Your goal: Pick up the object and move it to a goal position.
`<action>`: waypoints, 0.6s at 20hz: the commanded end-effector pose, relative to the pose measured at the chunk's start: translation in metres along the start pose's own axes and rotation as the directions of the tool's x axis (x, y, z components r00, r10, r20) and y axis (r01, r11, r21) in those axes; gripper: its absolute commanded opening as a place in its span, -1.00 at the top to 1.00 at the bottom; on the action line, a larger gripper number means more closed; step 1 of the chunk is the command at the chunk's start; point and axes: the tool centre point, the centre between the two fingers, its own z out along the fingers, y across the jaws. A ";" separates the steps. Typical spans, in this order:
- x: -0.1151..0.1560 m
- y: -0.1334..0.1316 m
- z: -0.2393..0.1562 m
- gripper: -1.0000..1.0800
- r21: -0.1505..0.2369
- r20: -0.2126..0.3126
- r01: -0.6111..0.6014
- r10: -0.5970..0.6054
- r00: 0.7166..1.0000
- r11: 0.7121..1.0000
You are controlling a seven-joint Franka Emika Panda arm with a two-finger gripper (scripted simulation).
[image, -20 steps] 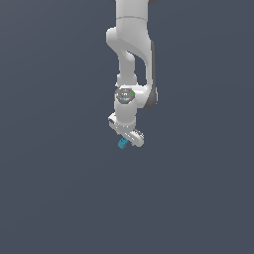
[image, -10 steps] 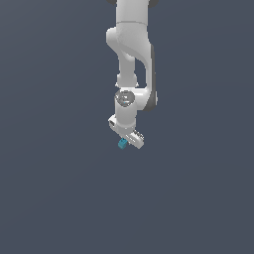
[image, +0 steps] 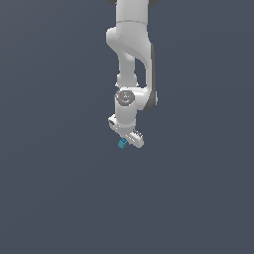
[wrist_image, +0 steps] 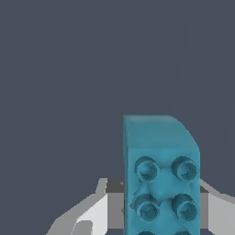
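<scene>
A tiny teal-blue studded block (image: 122,144) sits pinched in the white gripper (image: 126,140), its round studs (wrist_image: 148,169) facing the wrist camera.

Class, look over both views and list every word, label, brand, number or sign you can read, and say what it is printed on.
None: no readable text in either view.
The teal block shows only plain studs, no letters.
The gripper and the white arm carry no label that can be made out; the round grey part on the wrist is too small to tell.
The grey background is unmarked.
</scene>
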 end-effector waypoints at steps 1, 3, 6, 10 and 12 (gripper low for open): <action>0.000 0.001 -0.004 1.00 0.001 -0.001 0.000 0.000 1.000 1.000; 0.000 0.002 -0.009 1.00 0.001 -0.001 0.000 0.000 1.000 1.000; -0.001 0.004 -0.021 1.00 0.001 -0.001 0.000 0.000 1.000 1.000; -0.003 0.009 -0.042 1.00 0.002 0.000 -0.001 0.001 1.000 1.000; -0.004 0.012 -0.056 1.00 0.002 0.000 -0.001 0.001 1.000 1.000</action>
